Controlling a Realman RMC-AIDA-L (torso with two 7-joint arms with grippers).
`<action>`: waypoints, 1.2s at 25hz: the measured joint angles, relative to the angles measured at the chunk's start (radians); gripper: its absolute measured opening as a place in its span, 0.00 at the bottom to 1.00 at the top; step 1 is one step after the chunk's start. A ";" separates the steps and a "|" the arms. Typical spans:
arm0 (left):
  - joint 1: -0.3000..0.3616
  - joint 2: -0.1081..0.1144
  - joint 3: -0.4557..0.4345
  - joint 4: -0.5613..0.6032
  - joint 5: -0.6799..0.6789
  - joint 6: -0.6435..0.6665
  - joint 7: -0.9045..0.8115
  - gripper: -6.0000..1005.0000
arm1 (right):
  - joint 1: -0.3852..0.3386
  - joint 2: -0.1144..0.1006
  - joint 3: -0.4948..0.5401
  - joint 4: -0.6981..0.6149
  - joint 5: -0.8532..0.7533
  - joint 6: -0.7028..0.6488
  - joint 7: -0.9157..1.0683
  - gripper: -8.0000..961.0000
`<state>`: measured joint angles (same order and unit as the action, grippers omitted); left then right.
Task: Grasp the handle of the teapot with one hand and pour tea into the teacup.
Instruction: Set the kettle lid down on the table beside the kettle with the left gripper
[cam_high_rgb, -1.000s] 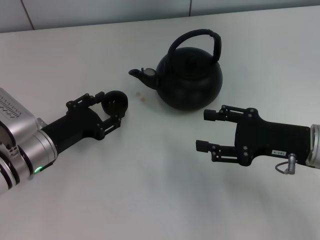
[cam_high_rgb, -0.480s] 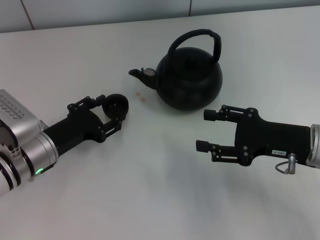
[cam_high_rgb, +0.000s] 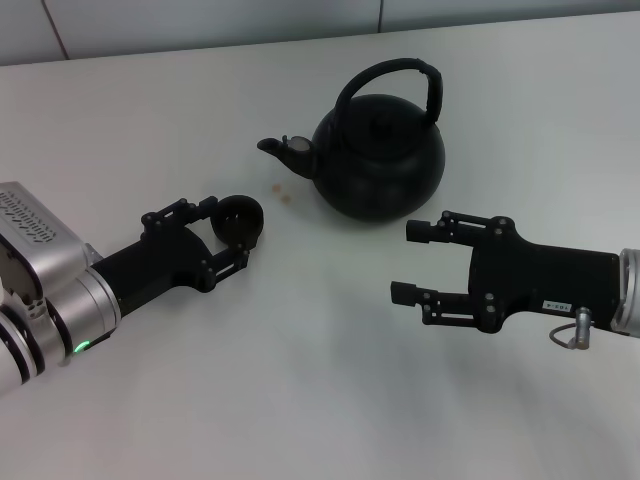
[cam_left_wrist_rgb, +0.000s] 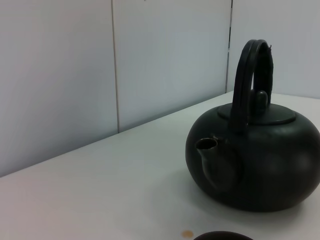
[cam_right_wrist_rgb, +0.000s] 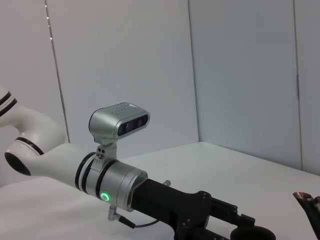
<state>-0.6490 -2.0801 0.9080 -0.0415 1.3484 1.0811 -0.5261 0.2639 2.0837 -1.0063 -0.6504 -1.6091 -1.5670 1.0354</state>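
Since the earlier frames the left gripper (cam_high_rgb: 232, 225) has moved the teacup (cam_high_rgb: 240, 217) slightly to the right and toward the robot, no nearer the spout (cam_high_rgb: 272, 146); the left arm has moved with it. The right gripper (cam_high_rgb: 420, 262) has not shifted.

The left gripper's fingers (cam_high_rgb: 176, 210) sit on either side of the teacup and appear to grasp it, the cup upright on the bench, near the teapot on its spout side but not touching it. In the left wrist view the cup's rim (cam_left_wrist_rgb: 222, 235) shows just at the edge, with the teapot's spout (cam_left_wrist_rgb: 210, 152) pointing roughly toward it.

The teapot stands upright on the bench, lid on, its handle (cam_high_rgb: 392, 78) arched over the top and untouched. The right gripper hovers near the teapot, on the side toward the robot, with its fingers (cam_high_rgb: 432, 230) spread wide and holding nothing.

As I judge it, the task is at an early stage: the cup is being placed for pouring, and that part looks close to done. What remains is most of the work: the handle has yet to be taken, the pot lifted and tipped, and tea poured into the cup. Two small brownish spots (cam_high_rgb: 283, 193) lie on the bench between cup and teapot.
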 joint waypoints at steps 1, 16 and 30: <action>0.000 0.000 0.000 0.000 0.000 0.000 0.000 0.67 | 0.000 0.000 0.000 0.000 0.000 0.001 0.000 0.78; -0.003 0.000 0.002 0.000 0.000 -0.021 0.000 0.74 | 0.010 0.001 0.002 0.001 0.000 0.009 0.000 0.78; -0.009 0.000 -0.006 0.008 0.039 -0.017 -0.009 0.81 | 0.013 0.000 0.006 0.002 0.000 0.011 0.000 0.78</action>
<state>-0.6580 -2.0800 0.9019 -0.0333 1.3872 1.0643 -0.5348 0.2766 2.0835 -0.9999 -0.6488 -1.6091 -1.5565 1.0355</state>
